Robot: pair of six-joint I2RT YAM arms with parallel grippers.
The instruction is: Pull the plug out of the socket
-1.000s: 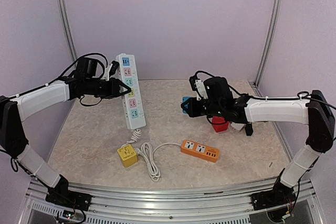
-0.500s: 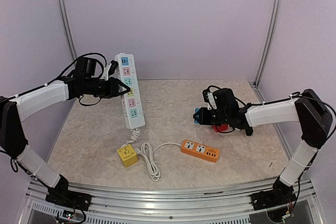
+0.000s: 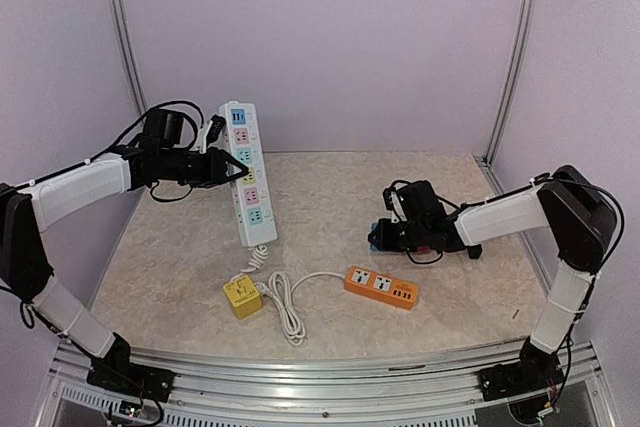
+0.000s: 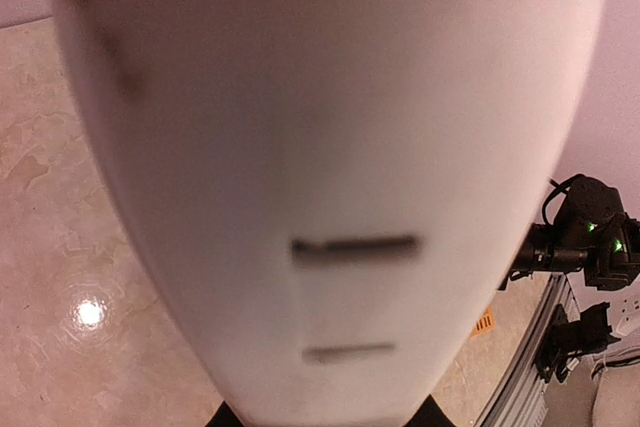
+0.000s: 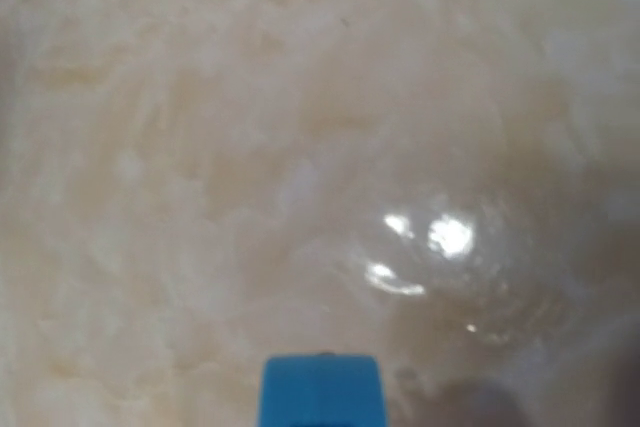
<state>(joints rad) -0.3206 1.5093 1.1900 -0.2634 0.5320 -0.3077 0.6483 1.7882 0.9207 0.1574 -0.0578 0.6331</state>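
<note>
Holding, left gripper (image 3: 232,169): fingers clamped on the white power strip (image 3: 256,215), which stands steeply on end, well left of the orange strip (image 3: 380,287).
Right gripper (image 3: 385,235): closed on the blue plug (image 5: 322,392), low over the table, just behind the orange strip.
Yellow cube socket (image 3: 242,297): left of the orange strip, with the white cord (image 3: 288,312) between them.

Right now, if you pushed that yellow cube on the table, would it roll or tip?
Probably neither: the yellow cube is boxy and sits flat, so it should slide. The white cord beside it looks floppy and might drag along.
</note>
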